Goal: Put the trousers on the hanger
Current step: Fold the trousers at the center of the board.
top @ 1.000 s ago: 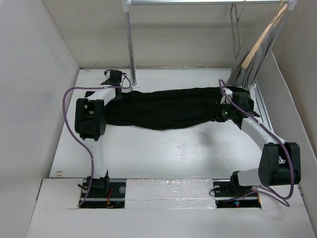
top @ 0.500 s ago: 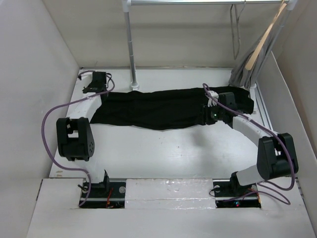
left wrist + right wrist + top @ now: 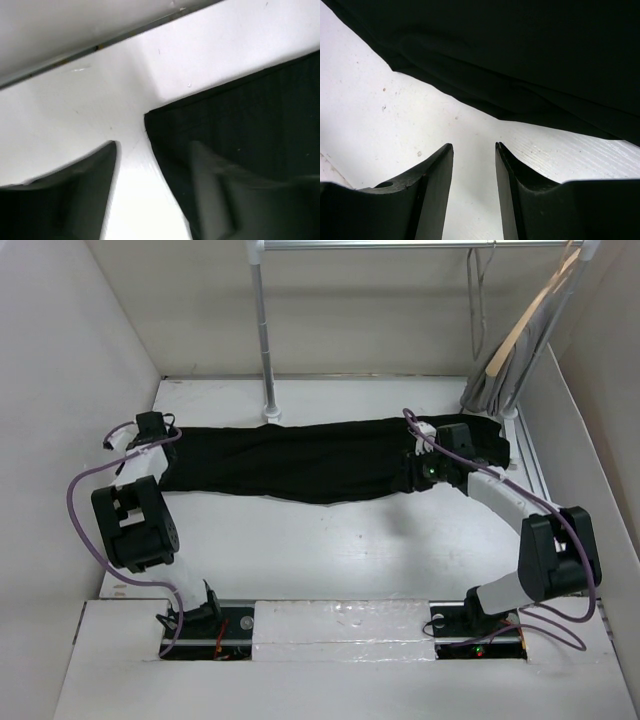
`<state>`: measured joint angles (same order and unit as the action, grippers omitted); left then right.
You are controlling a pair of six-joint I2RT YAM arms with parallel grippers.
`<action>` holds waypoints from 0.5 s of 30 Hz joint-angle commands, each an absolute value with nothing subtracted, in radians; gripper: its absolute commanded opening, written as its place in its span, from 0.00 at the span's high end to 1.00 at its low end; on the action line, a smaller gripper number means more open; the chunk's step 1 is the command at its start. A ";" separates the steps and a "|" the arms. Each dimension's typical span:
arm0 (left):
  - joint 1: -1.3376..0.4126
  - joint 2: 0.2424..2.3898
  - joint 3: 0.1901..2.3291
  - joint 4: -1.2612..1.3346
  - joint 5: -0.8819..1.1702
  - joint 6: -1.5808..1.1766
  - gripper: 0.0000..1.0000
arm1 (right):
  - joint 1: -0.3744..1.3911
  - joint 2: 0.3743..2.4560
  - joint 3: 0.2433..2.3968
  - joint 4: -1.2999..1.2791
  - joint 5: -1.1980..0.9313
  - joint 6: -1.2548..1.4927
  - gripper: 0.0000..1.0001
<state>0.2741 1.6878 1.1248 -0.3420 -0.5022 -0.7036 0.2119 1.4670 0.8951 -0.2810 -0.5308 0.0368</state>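
White walls close in the pale worktop (image 3: 330,540), and a clothes rail (image 3: 400,245) crosses above its far edge. Black trousers (image 3: 320,455) lie flat along the far half of the worktop, stretched from near the left edge to near the right edge. A thin wire hanger (image 3: 470,300) hangs from the rail above the far right corner, beside a wooden hanger (image 3: 520,330) carrying grey cloth. At the left edge, the left gripper (image 3: 150,200) is spread wide over the trousers' end, 1 finger above bare worktop and the other above black cloth. Near the right end, the right gripper (image 3: 474,185) hangs over bare worktop just beside the trousers' near edge, its 2 fingers slightly apart with nothing between them.
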 commanded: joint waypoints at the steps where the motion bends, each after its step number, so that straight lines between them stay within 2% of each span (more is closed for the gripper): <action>1: 0.278 1.684 1.141 -0.336 -0.470 -0.700 0.38 | 0.222 1.424 0.916 -0.282 -0.532 0.015 0.55; 3: 0.278 1.661 1.143 -0.330 -0.457 -0.696 0.27 | 0.222 1.417 0.914 -0.284 -0.534 0.014 0.54; 4: 0.278 1.648 1.137 -0.319 -0.425 -0.692 0.27 | 0.222 1.414 0.914 -0.284 -0.534 0.015 0.54; 8: 0.278 1.525 1.060 -0.293 -0.376 -0.695 0.30 | 0.232 1.405 0.902 -0.273 -0.532 0.020 0.54; 11: 0.278 1.455 0.976 -0.293 -0.304 -0.719 0.38 | 0.232 1.402 0.891 -0.262 -0.534 0.025 0.54; 15: 0.278 1.411 0.875 -0.265 -0.218 -0.852 0.37 | 0.232 1.399 0.894 -0.274 -0.540 0.017 0.53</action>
<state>0.2768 1.4395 0.9386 -0.2764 -0.3008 -0.7509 0.2241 1.4364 0.8906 -0.2852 -0.5308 0.0334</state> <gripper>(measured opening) 0.622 0.463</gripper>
